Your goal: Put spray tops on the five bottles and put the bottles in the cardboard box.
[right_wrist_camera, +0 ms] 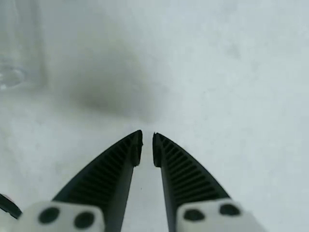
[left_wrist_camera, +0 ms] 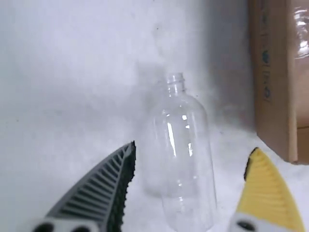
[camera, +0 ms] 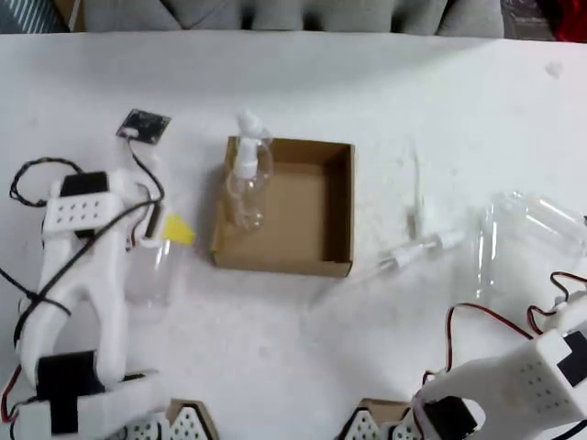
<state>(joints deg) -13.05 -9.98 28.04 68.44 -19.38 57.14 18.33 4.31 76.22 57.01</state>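
Bottle mouth open and bare, the uncapped bottle [left_wrist_camera: 181, 154] is sitting between the two fingers of the left end effector [left_wrist_camera: 193, 148]. We are seeing those fingers spread wide on either side of it, the grey finger [left_wrist_camera: 104, 193] and the yellow finger [left_wrist_camera: 263, 193], neither visibly touching the plastic. Just beyond the yellow finger the cardboard box [camera: 293, 259] is resting on the bench [camera: 275, 82]. Inside it, against the wall nearest this end effector, a capped bottle [camera: 248, 183] is sitting with its spray top on. On the far side of the box from the left end effector, a loose spray top [camera: 417, 252] is lying near a third bottle [camera: 486, 247] and a fourth bottle [camera: 550, 220]. The right end effector [right_wrist_camera: 147, 140] is pointing at bare bench with its fingers drawn nearly together and nothing between them. We are making out part of a clear bottle [right_wrist_camera: 17, 53] ahead of its tips, off to one side.
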